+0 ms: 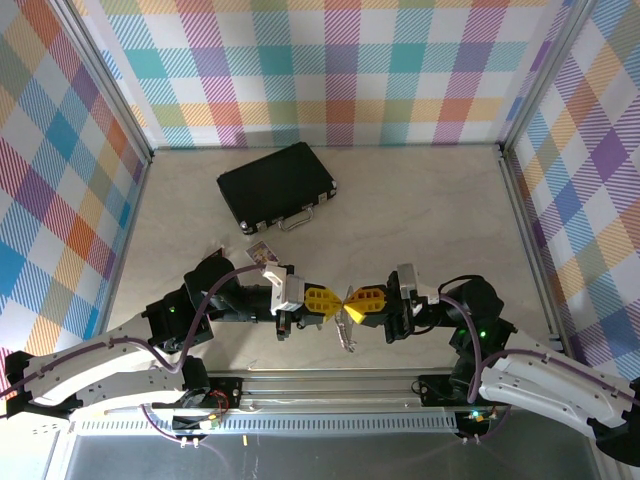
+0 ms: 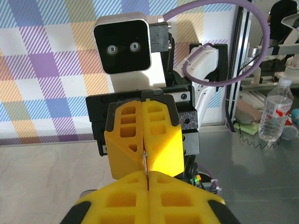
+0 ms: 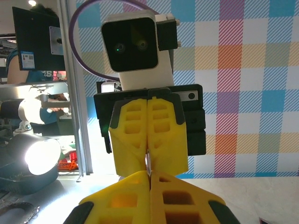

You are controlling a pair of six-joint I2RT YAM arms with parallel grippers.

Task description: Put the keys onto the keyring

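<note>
My two grippers meet tip to tip above the table's front middle. The left gripper (image 1: 338, 302) and the right gripper (image 1: 350, 303) both have their yellow fingers pressed together. A thin metal keyring (image 2: 146, 162), seen edge-on, is pinched where the tips meet. In the right wrist view the same keyring (image 3: 148, 162) shows as a bright sliver above my right gripper (image 3: 149, 173). My left gripper (image 2: 148, 174) clamps it from the opposite side. A silvery key (image 1: 347, 335) slants down from the meeting point towards the table. Whether it hangs on the ring is unclear.
A black hard case (image 1: 277, 185) with a metal handle lies at the back centre-left of the beige table (image 1: 430, 215). A small printed tag (image 1: 262, 253) lies near the left arm's wrist. Checked walls enclose the workspace on three sides.
</note>
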